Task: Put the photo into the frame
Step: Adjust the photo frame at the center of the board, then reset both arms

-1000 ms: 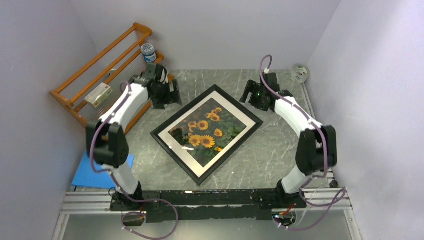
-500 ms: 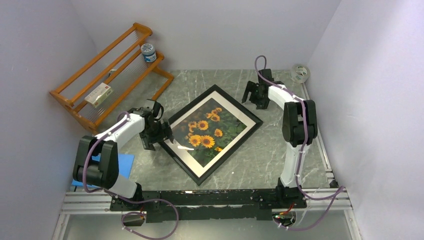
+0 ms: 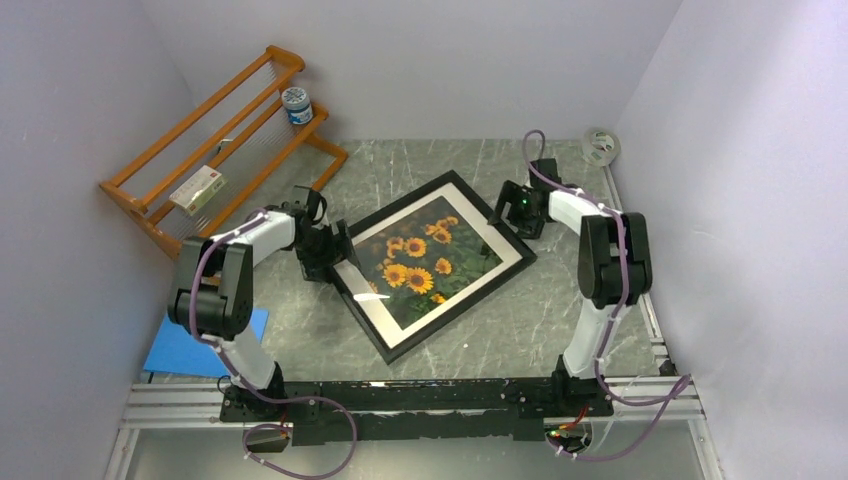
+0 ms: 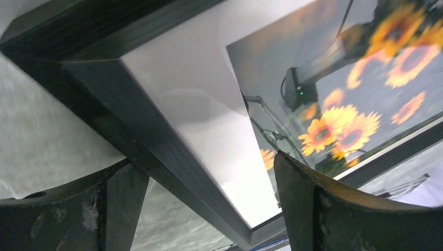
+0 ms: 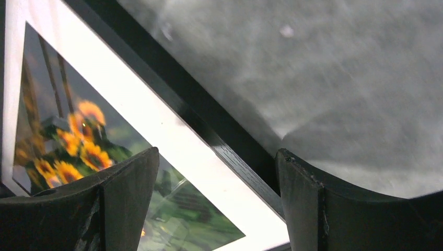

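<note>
The black frame [image 3: 462,307] lies flat on the grey table, turned diagonally. The sunflower photo [image 3: 425,265] sits inside it behind a white mat. My left gripper [image 3: 328,255] is at the frame's left corner, open, with its fingers either side of the frame's black edge [image 4: 130,130]; the photo [image 4: 334,120] shows beyond my left gripper [image 4: 202,159]. My right gripper [image 3: 512,208] is at the frame's upper right edge. It is open [image 5: 218,150], straddling the frame's edge [image 5: 209,120], beside the photo [image 5: 78,136].
An orange wooden rack [image 3: 215,150] stands at the back left, holding a jar [image 3: 297,104] and a small white box [image 3: 197,188]. A blue sheet [image 3: 185,350] lies at the near left. A tape roll [image 3: 600,145] sits at the back right corner.
My left gripper came from beside the rack to the frame's left corner. My right gripper moved onto the frame's right edge. The frame has shifted a little right and turned.
</note>
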{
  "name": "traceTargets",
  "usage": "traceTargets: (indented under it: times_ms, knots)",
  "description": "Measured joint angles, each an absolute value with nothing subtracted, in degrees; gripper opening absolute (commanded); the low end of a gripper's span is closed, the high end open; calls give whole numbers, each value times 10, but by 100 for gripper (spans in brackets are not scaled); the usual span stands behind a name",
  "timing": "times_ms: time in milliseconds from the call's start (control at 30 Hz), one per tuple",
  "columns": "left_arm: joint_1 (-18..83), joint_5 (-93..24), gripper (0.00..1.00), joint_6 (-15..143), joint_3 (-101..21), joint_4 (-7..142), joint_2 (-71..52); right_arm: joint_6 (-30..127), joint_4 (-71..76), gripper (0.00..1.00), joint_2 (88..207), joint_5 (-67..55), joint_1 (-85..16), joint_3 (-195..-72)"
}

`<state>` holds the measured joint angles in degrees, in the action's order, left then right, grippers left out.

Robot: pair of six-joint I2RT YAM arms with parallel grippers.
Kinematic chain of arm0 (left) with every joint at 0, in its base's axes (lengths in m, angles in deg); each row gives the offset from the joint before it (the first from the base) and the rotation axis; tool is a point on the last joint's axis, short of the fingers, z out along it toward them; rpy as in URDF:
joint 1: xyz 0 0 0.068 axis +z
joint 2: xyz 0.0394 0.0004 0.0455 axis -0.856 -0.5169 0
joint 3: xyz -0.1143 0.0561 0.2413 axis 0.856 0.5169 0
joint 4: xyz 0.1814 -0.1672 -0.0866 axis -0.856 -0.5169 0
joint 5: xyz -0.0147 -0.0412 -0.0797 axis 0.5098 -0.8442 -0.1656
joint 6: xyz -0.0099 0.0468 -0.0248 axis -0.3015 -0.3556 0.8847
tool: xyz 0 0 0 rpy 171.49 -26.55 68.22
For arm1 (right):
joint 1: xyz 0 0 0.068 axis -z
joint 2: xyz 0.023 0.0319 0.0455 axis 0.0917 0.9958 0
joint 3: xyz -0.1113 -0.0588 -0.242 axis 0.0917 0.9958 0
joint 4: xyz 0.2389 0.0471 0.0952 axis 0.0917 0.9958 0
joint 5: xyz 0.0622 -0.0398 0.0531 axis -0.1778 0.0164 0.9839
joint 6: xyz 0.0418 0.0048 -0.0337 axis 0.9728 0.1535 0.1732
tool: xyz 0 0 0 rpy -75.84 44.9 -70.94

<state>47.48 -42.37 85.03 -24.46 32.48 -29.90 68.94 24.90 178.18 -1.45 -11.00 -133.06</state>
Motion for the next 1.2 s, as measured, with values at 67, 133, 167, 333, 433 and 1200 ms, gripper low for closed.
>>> traceTargets:
  times_ms: [67, 133, 167, 333, 433, 1200]
  knots:
    - [486, -441, 90, 845, -277, 325, -330, 698, 239, 83, 1749, -18, -100, -1287]
    - [499, -459, 89, 837, -315, 325, -362, 708, 240, 83, 1715, -25, -93, -1245]
    - [505, -468, 89, 834, -335, 324, -378, 713, 243, 83, 1703, -29, -92, -1231]
    - [524, -498, 92, 817, -450, 331, -463, 741, 265, 83, 1648, -55, -96, -1187]
    - [522, -497, 93, 803, -502, 337, -491, 760, 282, 85, 1622, -81, -105, -1187]
    - [524, -352, 94, 756, -407, 216, -17, 808, 519, 99, 1181, -304, -117, -1213]
